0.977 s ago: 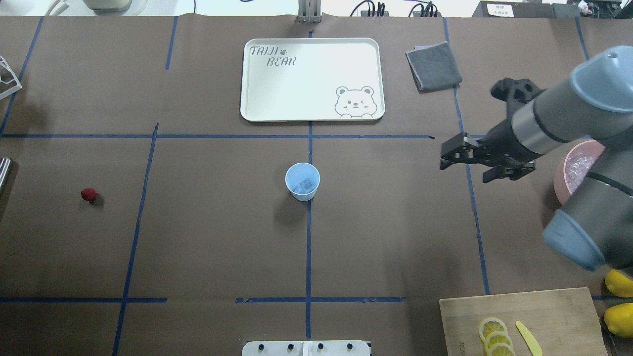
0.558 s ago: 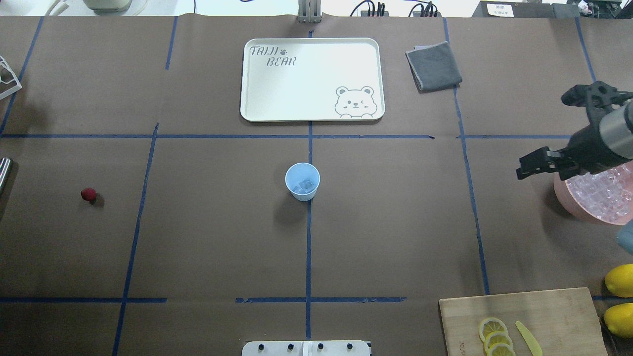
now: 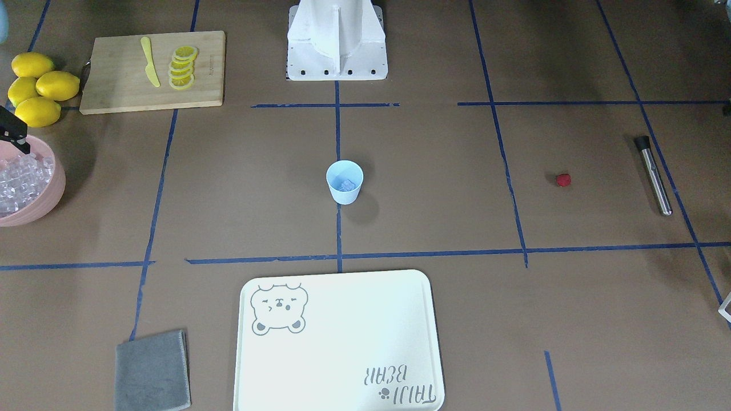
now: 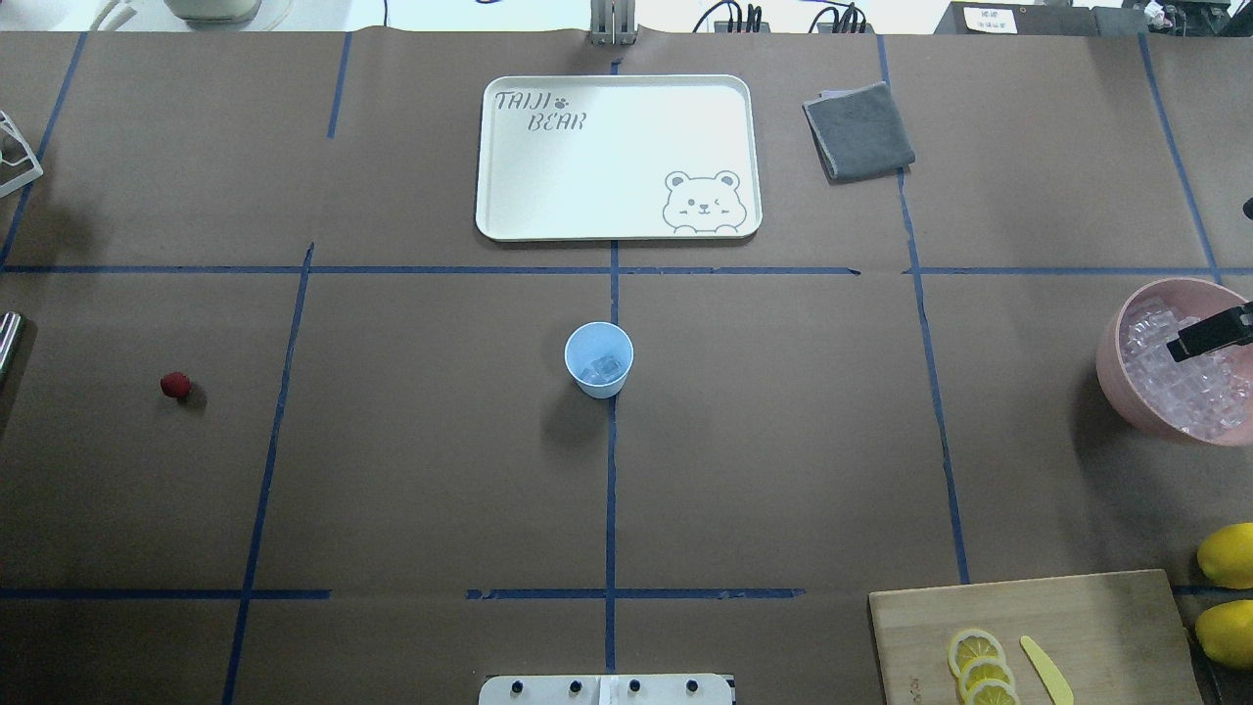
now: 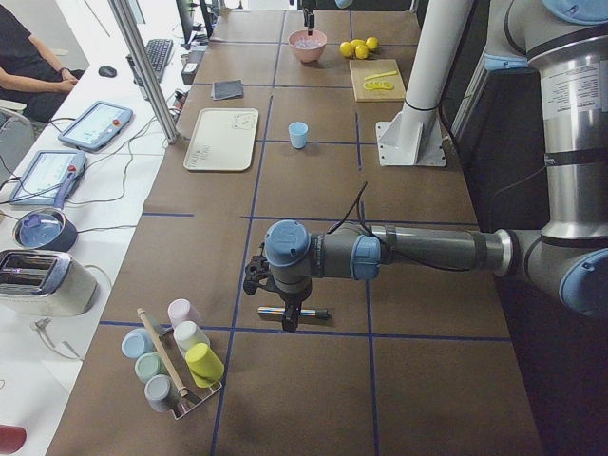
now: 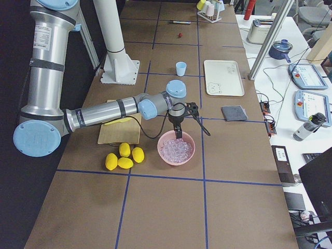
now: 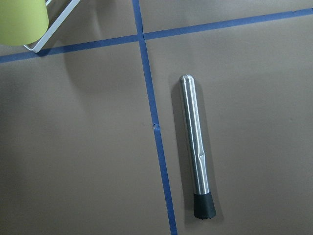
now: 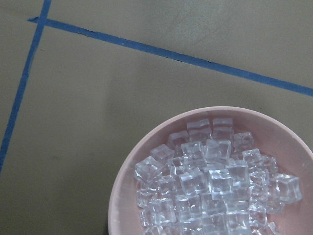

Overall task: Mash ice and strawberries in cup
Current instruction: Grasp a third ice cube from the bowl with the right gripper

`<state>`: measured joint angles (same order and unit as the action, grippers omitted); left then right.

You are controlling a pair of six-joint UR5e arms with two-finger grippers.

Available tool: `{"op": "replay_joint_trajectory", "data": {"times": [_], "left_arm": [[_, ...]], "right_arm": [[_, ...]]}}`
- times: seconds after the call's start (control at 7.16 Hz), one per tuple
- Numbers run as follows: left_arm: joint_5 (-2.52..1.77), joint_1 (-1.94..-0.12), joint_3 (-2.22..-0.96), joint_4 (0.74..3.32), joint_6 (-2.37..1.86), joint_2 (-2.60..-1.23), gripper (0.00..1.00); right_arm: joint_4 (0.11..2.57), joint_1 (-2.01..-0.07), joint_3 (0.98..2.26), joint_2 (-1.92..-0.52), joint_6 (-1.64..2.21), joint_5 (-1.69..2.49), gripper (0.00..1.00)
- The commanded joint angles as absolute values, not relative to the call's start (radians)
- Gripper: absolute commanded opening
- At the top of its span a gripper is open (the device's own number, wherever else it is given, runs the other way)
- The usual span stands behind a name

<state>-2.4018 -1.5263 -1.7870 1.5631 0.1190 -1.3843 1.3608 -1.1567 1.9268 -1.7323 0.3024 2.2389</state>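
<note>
Small pale-blue tapered plastic cup [image 4: 598, 358] stands upright at table centre, on a blue tape line, with a few clear ice cubes [image 4: 600, 369] in its bottom. Tiny round red strawberry piece [image 4: 175, 385] lies on the brown paper, well apart from the cup, toward the robot's left. Large pink bowl [image 4: 1112, 367] at the robot's right holds a heap of the same cubes. Right gripper [image 6: 178, 133] hangs over the bowl, above the ice; only a sliver shows from overhead, so finger gap cannot be told. Left gripper [image 5: 288, 316] hovers above a slim steel muddler with black tip [image 7: 195, 152] lying flat; apart or together cannot be told
</note>
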Motion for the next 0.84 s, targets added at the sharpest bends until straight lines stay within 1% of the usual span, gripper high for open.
{"op": "replay_joint_trajectory", "data": {"times": [0.0,0.14,0.42,0.7], "left_arm": [[-2.402,-1.526,-1.789,1.563,0.118,-1.384,1.0],[-2.402,-1.526,-1.789,1.563,0.118,-1.384,1.0],[-2.402,-1.526,-1.792,1.563,0.117,-1.384,1.0],[-2.402,-1.526,-1.792,1.563,0.117,-1.384,1.0]], "right_arm": [[1.358,-1.155,1.863,-1.697,0.25,2.238,1.0],[1.359,-1.157,1.818,-1.668,0.245,2.241,1.0],[1.341,-1.157,1.806,-1.672,0.247,2.211,1.0],[1.226,-1.155,1.728,-1.663,0.255,2.212,1.0]]}}
